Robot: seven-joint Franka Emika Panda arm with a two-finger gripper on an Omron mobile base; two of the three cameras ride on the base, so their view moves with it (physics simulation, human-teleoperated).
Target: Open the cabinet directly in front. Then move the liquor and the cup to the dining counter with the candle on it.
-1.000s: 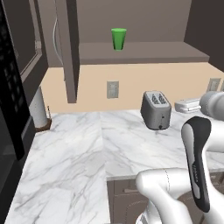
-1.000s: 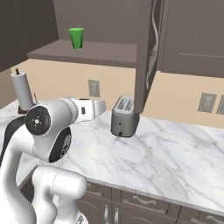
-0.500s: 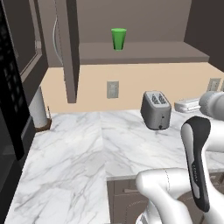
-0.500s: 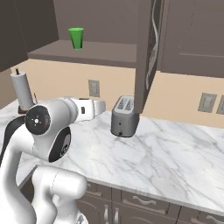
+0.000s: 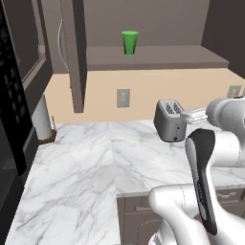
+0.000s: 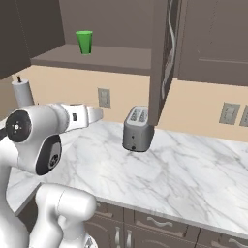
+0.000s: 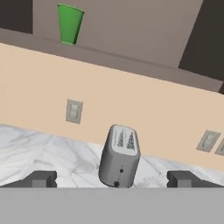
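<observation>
I see the cabinet [image 5: 76, 52] standing open above a marble bench [image 5: 91, 162]. Its dark grey-brown door [image 6: 162, 58] hangs edge-on toward me, with a long curved silver handle [image 6: 170, 36] along it. On the bare cabinet shelf [image 5: 162, 57] stands the cup [image 5: 129, 42], bright green, tapered and upright, towards the back of the shelf and well apart from the door. From the right base view the cup [image 6: 85, 41] sits at the left part of the shelf.

Below the shelf, a beige wall carries a pale outlet plate [image 5: 123, 97]. A silver two-slot toaster [image 5: 168, 119] sits on the bench near that wall, roughly under the right half of the shelf. At the far left end of the bench a paper towel roll [image 5: 41, 119] stands upright on a dark base, beside a dark tall unit [image 5: 14, 95].

My gripper [image 7: 112, 179] shows in the hand view, its two dark fingertips [image 7: 41, 178] spread as wide as they go, with nothing between them. It looks straight at the toaster [image 7: 119, 156], which lies between the tips in that view but farther off, not touched. The cup [image 7: 69, 24] appears high at the upper left of that view, well above the gripper's line.

The white arm [image 6: 43, 131] is folded low in front of the bench, its hand pointing towards the wall. Grey drawer fronts [image 6: 155, 227] with silver pulls run under the bench edge.
</observation>
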